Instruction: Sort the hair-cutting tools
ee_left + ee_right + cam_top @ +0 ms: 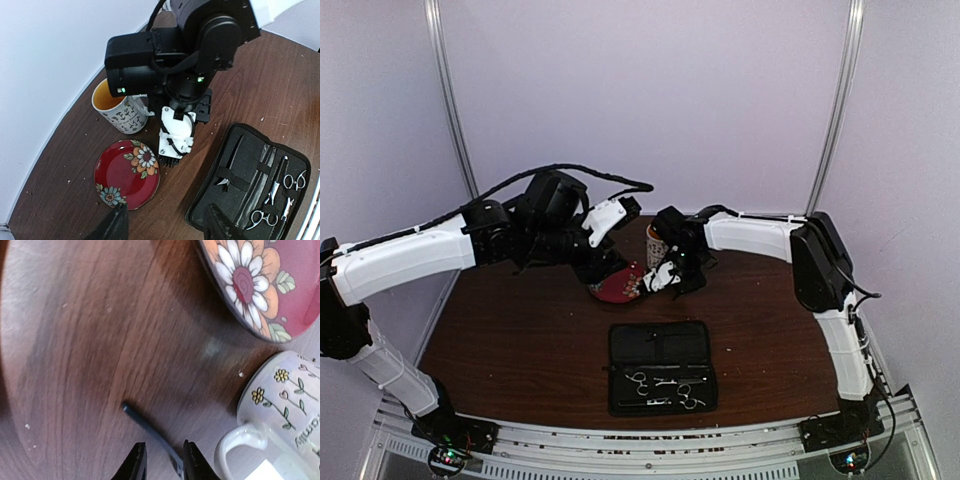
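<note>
Your right gripper [164,459] stands straight down over the table [520,340], in the gap between the floral mug [280,405] and the red flowered saucer [260,285]. That is where the thin black stick [147,431] lies flat on the wood. Its near end runs in between the fingers, which stand narrow on either side of it. A sliver of wood shows on one side, so you cannot tell whether the stick is pinched. The steep approach makes sense, since a flat, slim piece gives you only its two long edges to catch.

Your left gripper [165,227] hangs with its fingers well apart and nothing in them. It sits above the near side of the saucer, probably held back so the two arms do not crowd each other.

The black zip case [250,150] lies open and flat near the front edge, so its straps can be reached from above. The two silver scissors [274,191] sit strapped in one half, and a slim dark tool [231,161] is tucked into the other. You likely have just the loose stick left to sort.
</note>
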### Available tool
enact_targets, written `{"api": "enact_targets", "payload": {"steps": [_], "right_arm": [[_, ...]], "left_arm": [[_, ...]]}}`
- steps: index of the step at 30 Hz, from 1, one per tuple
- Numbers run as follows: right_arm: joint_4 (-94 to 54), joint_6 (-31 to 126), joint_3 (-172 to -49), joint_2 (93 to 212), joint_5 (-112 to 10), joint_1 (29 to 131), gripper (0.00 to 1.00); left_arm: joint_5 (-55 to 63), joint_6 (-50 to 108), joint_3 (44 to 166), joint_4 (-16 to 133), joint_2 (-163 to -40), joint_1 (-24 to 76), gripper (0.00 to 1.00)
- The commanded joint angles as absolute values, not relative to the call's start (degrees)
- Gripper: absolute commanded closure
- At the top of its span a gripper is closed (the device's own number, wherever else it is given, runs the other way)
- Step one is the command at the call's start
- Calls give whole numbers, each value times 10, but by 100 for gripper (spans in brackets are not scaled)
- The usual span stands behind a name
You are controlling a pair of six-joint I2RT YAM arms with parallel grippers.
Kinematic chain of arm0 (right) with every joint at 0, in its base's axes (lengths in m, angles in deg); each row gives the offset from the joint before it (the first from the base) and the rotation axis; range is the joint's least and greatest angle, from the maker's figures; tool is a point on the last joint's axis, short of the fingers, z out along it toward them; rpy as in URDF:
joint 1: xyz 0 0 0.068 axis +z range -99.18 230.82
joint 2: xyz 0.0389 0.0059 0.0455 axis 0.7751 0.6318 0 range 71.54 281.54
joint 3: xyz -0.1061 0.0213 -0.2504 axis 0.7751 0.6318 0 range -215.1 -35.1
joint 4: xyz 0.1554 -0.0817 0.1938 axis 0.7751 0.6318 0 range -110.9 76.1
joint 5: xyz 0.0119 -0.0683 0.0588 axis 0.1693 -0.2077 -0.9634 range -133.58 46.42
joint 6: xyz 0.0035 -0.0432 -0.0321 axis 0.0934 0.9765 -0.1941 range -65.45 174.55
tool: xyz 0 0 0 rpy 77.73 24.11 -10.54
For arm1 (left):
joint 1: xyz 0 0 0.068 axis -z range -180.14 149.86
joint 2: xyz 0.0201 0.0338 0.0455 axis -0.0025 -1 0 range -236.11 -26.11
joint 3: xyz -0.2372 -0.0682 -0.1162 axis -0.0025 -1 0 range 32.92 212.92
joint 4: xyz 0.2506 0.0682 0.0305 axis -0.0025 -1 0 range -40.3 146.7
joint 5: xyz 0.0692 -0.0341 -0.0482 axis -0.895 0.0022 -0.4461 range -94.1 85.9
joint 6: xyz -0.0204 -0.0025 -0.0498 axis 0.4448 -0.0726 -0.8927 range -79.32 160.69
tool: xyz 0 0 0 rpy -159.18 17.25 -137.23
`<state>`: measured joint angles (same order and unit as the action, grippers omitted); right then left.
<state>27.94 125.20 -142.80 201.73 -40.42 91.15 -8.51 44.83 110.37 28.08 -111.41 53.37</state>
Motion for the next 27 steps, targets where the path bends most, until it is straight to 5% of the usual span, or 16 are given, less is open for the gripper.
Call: {"api": "enact_targets", "payload": {"steps": [1, 21, 27], "right_arm": [[318, 1258, -1485, 2055, -375, 910, 74], [398, 1251, -1509, 2090, -377, 913, 75], [407, 1242, -1507, 2089, -373, 915, 97]], "left_arm": [[-56, 449, 1124, 287, -1108, 531, 48], [-46, 453, 1124, 284, -1107, 531, 44], [-44, 453, 1123, 284, -1111, 532, 44]]}}
